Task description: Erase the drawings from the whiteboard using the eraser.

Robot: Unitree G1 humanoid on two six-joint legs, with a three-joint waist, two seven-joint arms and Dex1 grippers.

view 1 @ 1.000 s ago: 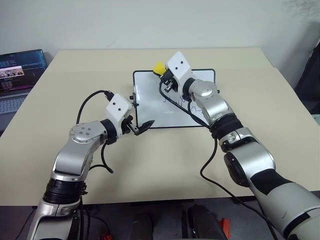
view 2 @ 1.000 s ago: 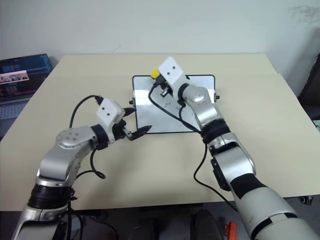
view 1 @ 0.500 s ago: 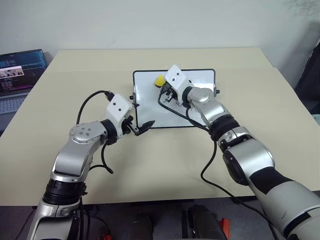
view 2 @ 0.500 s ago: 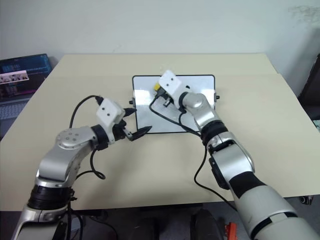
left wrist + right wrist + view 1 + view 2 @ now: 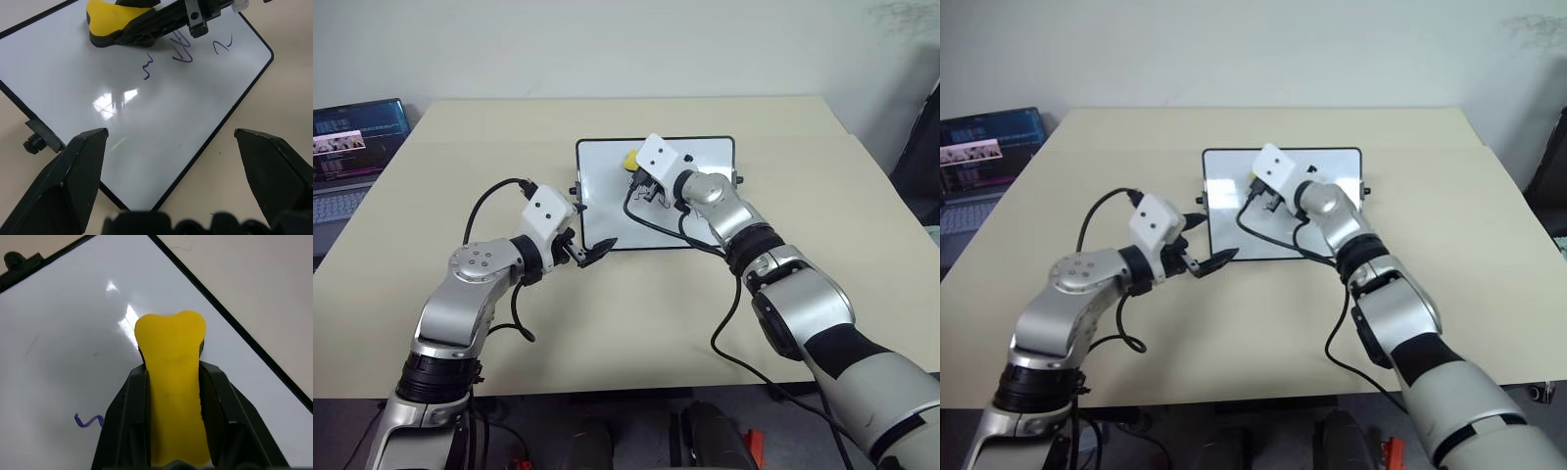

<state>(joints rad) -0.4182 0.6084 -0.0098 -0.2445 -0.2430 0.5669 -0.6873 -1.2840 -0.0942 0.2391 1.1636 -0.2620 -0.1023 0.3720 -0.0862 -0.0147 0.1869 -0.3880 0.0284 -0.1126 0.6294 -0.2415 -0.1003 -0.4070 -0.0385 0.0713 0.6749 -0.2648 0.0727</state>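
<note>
The right claw (image 5: pixel 173 382) is squeezed tight on the yellow eraser (image 5: pixel 172 377), with one black finger on each side of it. The eraser sticks out past the fingers, so its free end leads the way. It is low over the whiteboard (image 5: pixel 607 196), near the far edge, and it looks like it is touching the white part or just above it; I cannot tell which. The drawings (image 5: pixel 183 51) are three small blue squiggles in a short row. They sit close to the eraser, a bit nearer to the robot than the eraser is, toward the middle of the board. One squiggle (image 5: pixel 89 420) shows just beside the right claw's finger. So the eraser needs to be pulled back toward the robot, across the row of squiggles, I think. The right arm is the near one for this job, since it has the eraser and is right over the board. The left claw (image 5: pixel 589 252) is wide open and holds nothing. It hangs at the near left corner of the board, apart from the squiggles
</note>
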